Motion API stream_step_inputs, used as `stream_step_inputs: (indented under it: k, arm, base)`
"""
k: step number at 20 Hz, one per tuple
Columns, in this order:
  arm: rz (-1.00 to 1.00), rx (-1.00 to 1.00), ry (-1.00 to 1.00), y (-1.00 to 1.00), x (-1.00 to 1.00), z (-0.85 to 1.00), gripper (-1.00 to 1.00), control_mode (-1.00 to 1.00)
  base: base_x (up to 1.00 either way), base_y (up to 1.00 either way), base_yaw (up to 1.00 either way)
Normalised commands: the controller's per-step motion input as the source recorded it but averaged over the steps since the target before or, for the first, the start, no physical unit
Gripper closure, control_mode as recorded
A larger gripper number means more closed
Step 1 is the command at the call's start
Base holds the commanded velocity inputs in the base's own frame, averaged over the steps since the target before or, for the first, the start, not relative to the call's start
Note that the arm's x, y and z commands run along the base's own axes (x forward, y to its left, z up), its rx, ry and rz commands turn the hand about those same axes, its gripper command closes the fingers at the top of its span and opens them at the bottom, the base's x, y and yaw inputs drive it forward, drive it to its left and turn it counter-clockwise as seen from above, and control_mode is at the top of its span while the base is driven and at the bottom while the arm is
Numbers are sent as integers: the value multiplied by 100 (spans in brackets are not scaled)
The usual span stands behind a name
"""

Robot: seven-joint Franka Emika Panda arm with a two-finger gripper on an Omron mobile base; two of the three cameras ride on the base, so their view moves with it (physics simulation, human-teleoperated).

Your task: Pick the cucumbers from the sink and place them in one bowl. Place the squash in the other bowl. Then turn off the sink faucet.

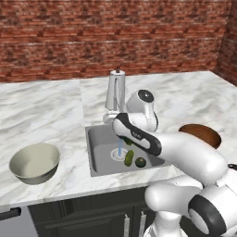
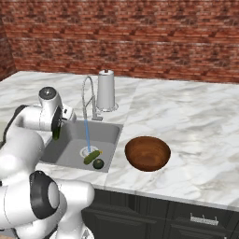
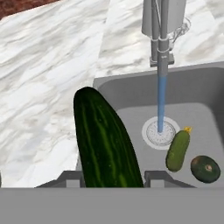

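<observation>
The long dark cucumber point(image 3: 107, 140) sits clamped between the gripper point(image 3: 113, 177) fingers, its long axis running straight out past the tips, held above the sink's point(image 2: 109, 133) left rim. The wooden bowl point(image 2: 147, 153) lies across the basin, on the counter past its right edge. The shorter cucumber point(image 3: 177, 150) and squash point(image 3: 205, 168) rest by the drain, water running from the faucet point(image 2: 87, 98).

A: What lies in the sink point(image 1: 99, 148)?
B: A light green cucumber point(image 1: 129, 157) beside the drain, the squash point(image 1: 140, 162) just right of it, water running.
A: And the bowls?
B: Grey-beige bowl point(image 1: 34, 162) left, reddish-brown bowl point(image 1: 203, 133) right.
</observation>
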Motion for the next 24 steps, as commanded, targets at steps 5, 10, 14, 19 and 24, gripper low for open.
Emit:
stream_step_inputs:
  k: [5,10,14,19,24]
  arm:
    - [0,0,1,-3,-64,44,100,-100]
    - [0,0,-1,-30,-38,28,100,-100]
    - [0,-4,-3,-53,-25,0,100,-100]
    - [-4,-6,0,-61,-14,0,100,-100]
    - [-4,-3,0,-64,-1,2,100,-100]
  base:
    - [0,0,0]
    - [0,0,0]
    - [0,0,0]
    - [0,0,0]
    - [0,0,0]
